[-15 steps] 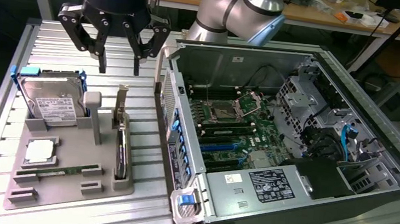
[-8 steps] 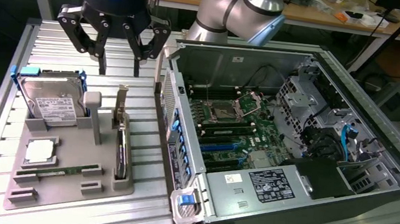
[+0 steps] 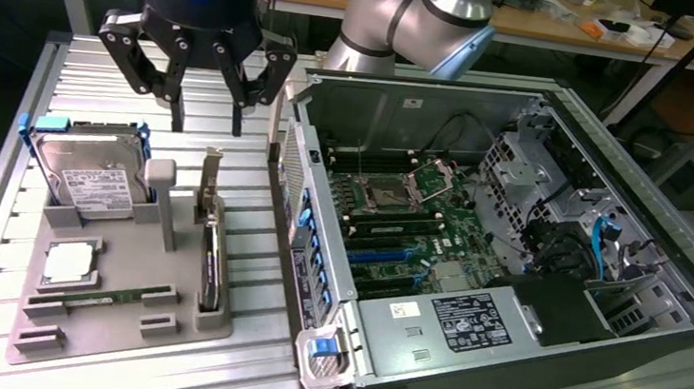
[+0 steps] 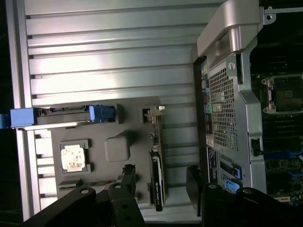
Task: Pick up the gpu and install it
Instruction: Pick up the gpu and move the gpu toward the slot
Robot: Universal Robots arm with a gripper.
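End effector (image 3: 207,129), spread and empty, hovers over edge-on gpu (image 3: 210,258), base hidden in holder (image 3: 104,334).

gpu (image 3: 210,258) on tray (image 3: 117,327) betw. hard drive (image 3: 94,178) & PC case (image 3: 558,387), end effector (image 3: 207,129) above

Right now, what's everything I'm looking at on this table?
table: one, silver, slatted
tray: one, grey, on the table
gpu: one, green with black cooler, on edge in the tray
hard drive: one, silver, white label, upright in the tray
square chip: one, pale, flat in the tray
memory stick: one, green, on edge in the tray
computer case: one, dark, open, exterior view's right
arm: one, grey, behind the case
claw: one, black, open, above the tray
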